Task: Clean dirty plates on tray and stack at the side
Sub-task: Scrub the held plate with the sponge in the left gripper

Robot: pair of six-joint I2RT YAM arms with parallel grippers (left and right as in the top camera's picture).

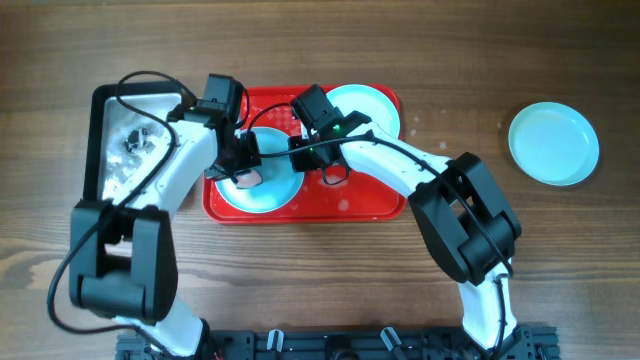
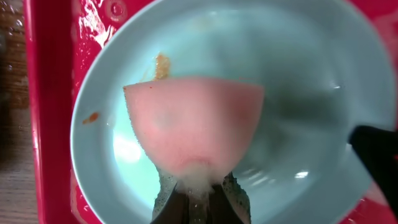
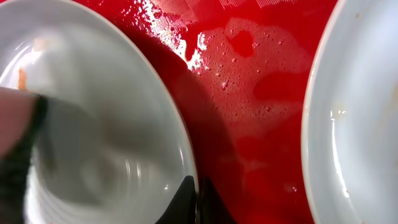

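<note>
The red tray (image 1: 360, 195) holds two pale blue plates. My left gripper (image 1: 245, 172) is shut on a pink sponge (image 2: 193, 121) and presses it on the front-left plate (image 1: 270, 195). In the left wrist view this plate (image 2: 298, 81) has brown specks near the sponge's far edge. My right gripper (image 1: 302, 158) is shut on that plate's right rim (image 3: 196, 199). The second plate (image 1: 365, 110) lies at the tray's back right and also shows in the right wrist view (image 3: 360, 124). A third plate (image 1: 553, 143) lies on the table at the far right.
A black-rimmed metal pan (image 1: 135, 140) with foam and water stands left of the tray. The tray floor (image 3: 249, 93) between the plates is wet and soapy. My right arm reaches over the tray's middle, my left arm over its left side.
</note>
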